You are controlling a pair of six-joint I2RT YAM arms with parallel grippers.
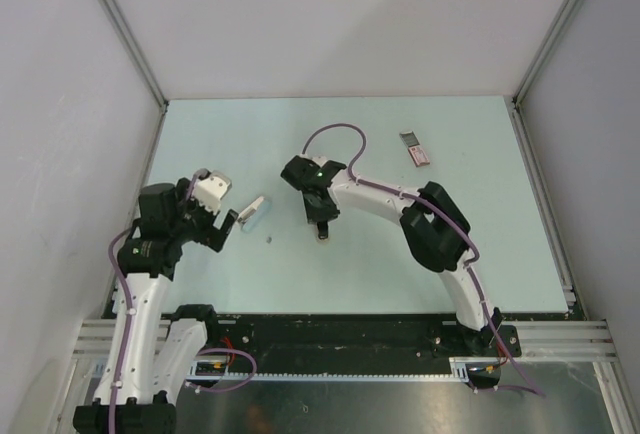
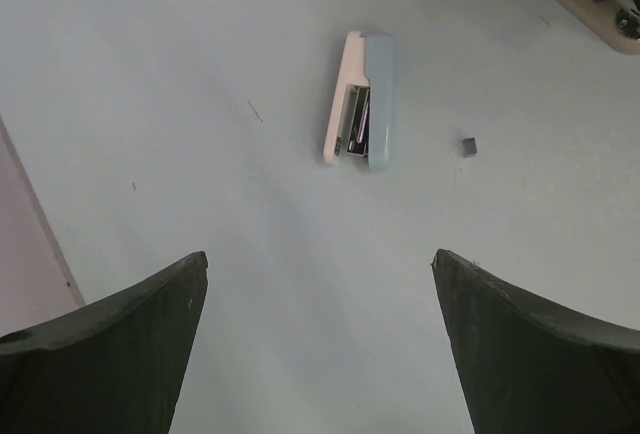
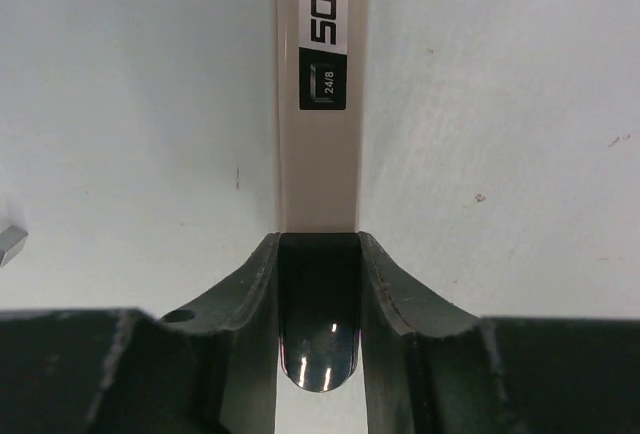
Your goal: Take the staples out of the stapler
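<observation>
The small light-blue and white stapler (image 1: 256,212) lies on its side on the table, its magazine open in the left wrist view (image 2: 362,114). A tiny grey clump of staples (image 1: 271,240) lies loose next to it, and shows in the left wrist view (image 2: 469,146) and at the left edge of the right wrist view (image 3: 8,244). My left gripper (image 1: 228,226) is open and empty, short of the stapler (image 2: 320,259). My right gripper (image 1: 321,224) is shut on a beige bar with a black glossy end (image 3: 318,154), labelled 50 and 24/8, to the right of the stapler.
A flat pink-and-white little box (image 1: 414,148) lies at the back right of the pale table. Grey walls close in the left, back and right sides. The arm bases stand on the black rail (image 1: 330,334) at the near edge.
</observation>
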